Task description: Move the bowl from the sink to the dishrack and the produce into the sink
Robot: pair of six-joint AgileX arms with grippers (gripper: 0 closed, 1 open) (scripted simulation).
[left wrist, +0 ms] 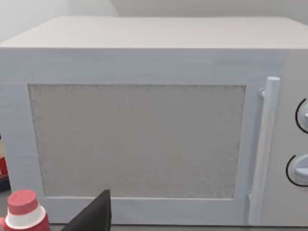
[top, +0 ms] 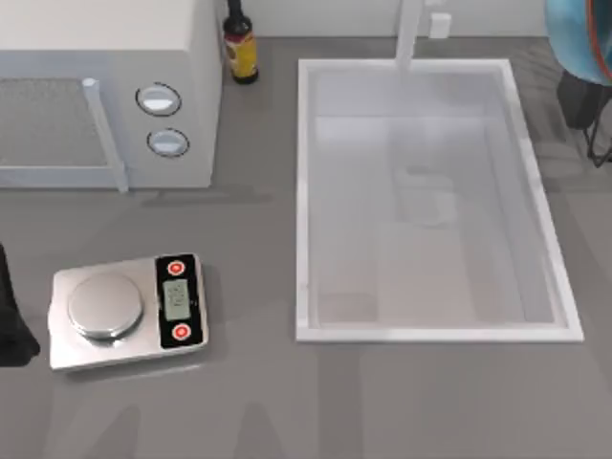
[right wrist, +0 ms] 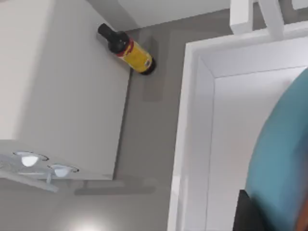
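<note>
A grey table carries everything. At its far left stands a white microwave, with a dark bottle with a yellow label just beside its right side at the far edge. A silver scale sits near left. The white sink fills the right half, its faucet at the far rim

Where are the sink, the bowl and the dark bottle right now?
sink (top: 304, 201): top view, on its left rim.
bowl (top: 579, 33): top view, on its blue side at the top right corner.
bottle (right wrist: 134, 56): right wrist view, on its yellow label.
</note>
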